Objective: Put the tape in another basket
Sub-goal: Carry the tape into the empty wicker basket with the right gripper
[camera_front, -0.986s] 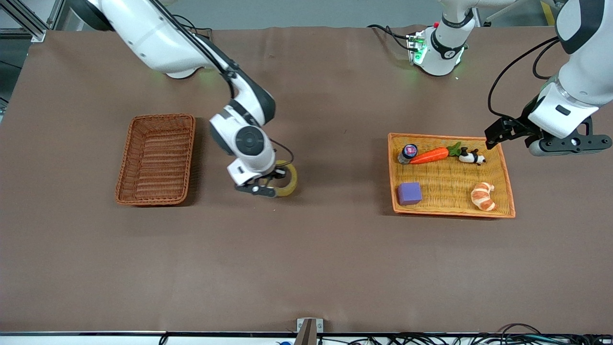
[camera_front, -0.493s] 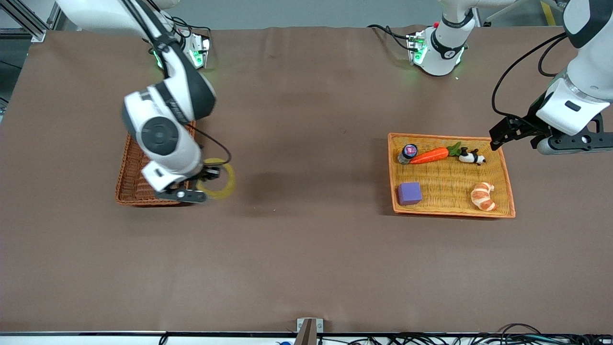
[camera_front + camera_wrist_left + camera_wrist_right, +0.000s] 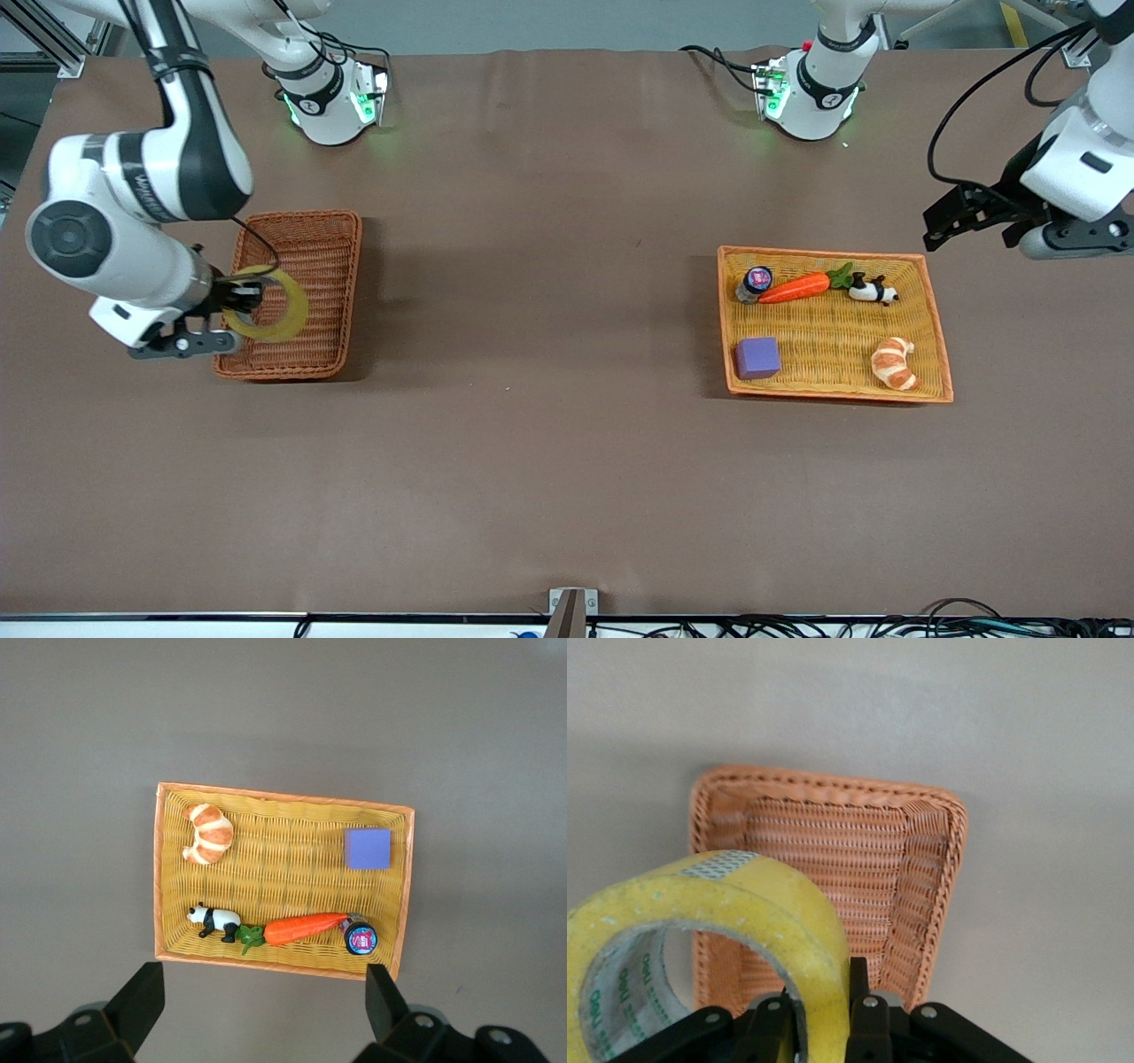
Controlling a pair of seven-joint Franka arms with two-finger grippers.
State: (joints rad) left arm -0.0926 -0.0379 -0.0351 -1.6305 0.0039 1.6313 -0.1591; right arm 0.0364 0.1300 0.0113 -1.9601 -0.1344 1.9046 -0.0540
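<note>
One right tool point(image 3: 232, 306) grips the tape point(image 3: 270, 305) over the reddish-brown basket point(image 3: 301, 239); left tool point(image 3: 974, 217) waits open

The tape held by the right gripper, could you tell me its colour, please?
The tape is translucent yellow, with green print inside its core; the right wrist view shows it best.

The brown table point(image 3: 567, 461) carries a reddish-brown basket point(image 3: 328, 239) toward the right arm's end and an orange-rimmed tray point(image 3: 937, 341) toward the left arm's end.
</note>
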